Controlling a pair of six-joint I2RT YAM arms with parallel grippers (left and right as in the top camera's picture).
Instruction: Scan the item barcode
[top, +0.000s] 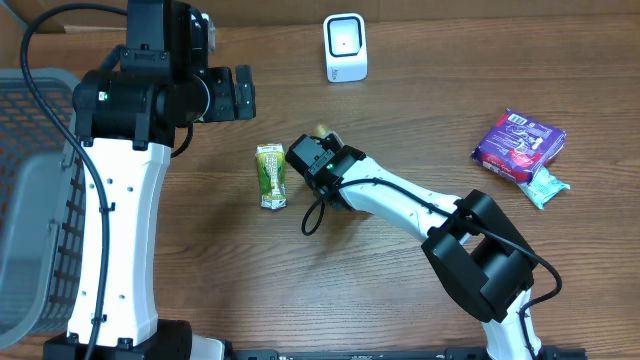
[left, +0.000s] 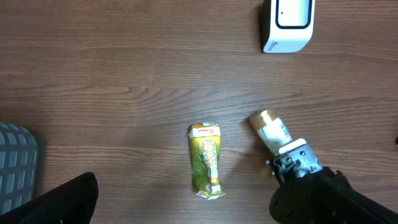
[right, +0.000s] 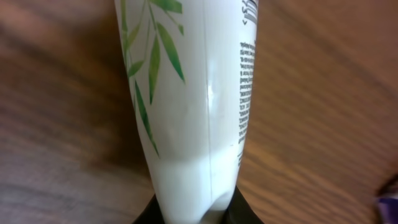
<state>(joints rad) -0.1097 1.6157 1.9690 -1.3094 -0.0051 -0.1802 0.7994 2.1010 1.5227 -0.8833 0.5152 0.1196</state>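
A white tube (right: 193, 93) with green leaves and small print fills the right wrist view, and my right gripper (right: 196, 214) is shut on its lower end. From overhead, the right gripper (top: 318, 152) holds the tube low over the mid table, with the tube's gold cap (top: 322, 131) pointing to the back. The left wrist view shows the tube (left: 272, 129) and the right gripper (left: 293, 158) holding it. A white scanner (top: 345, 47) stands at the back of the table. My left gripper (top: 243, 93) hangs open and empty to the tube's left, both fingers (left: 62, 202) showing.
A green snack packet (top: 271, 176) lies left of the tube. A purple packet (top: 518, 144) and a teal packet (top: 545, 186) lie at the right. A grey mesh basket (top: 30, 200) stands at the left edge.
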